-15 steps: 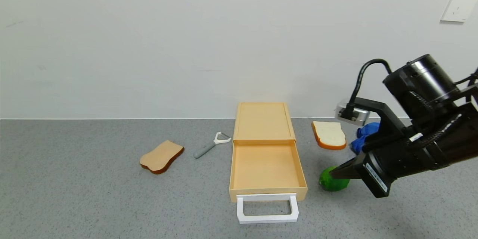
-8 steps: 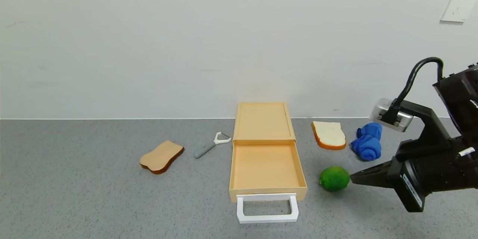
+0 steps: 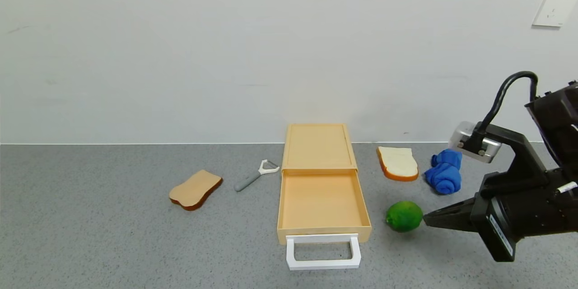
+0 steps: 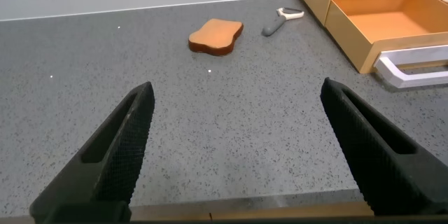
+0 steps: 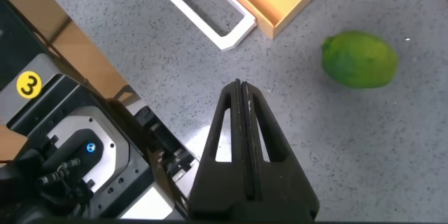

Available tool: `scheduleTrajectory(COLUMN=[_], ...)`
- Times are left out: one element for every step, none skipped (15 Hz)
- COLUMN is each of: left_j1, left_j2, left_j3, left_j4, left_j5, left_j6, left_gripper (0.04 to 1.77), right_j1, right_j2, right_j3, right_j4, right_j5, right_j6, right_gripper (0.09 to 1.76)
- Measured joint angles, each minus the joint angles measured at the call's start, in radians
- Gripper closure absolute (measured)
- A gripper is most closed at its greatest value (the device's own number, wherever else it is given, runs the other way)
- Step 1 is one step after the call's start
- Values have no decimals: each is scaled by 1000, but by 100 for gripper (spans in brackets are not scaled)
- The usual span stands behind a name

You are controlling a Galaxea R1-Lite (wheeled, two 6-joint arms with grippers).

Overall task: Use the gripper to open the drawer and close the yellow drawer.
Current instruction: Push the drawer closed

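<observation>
Drawer stands pulled out; right pincer clenched, left pincer released.

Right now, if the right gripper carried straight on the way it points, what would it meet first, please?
Most likely the table top or the drawer's white handle: the shut right gripper points past the lime, towards the handle, fingertips above the table. Exact height is unclear.

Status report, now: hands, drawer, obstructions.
Right hand shut, empty, above the table. Left hand open, parked. Drawer pulled open, handle free.
</observation>
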Motion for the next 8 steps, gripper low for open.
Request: scheduleTrajectory(left_j1=[0,0,0,0,0,0,0,0], left_j2=[0,0,0,0,0,0,0,0], left_j3=[0,0,0,0,0,0,0,0], left_j4=[0,0,0,0,0,0,0,0], left_j5=[0,0,0,0,0,0,0,0], left_j6=[0,0,0,0,0,0,0,0], left_gripper=[9,9,9,9,9,9,9,9], right_j1=[22,47,74,100,126,153,181,207], right_j2=[8,19,35,53,73,96,123,151], right_j3=[2,4,5,5,5,4,2,0], right_j4=[-11,-37,-74,-103,-123,-146,-159,-174], right_j5=[-2,-5,-25,-65,-113,-149,-173,-192], right_j6=[42,97,148,189,231,275,315,350], right_gripper=[173,173,173,173,173,173,173,173])
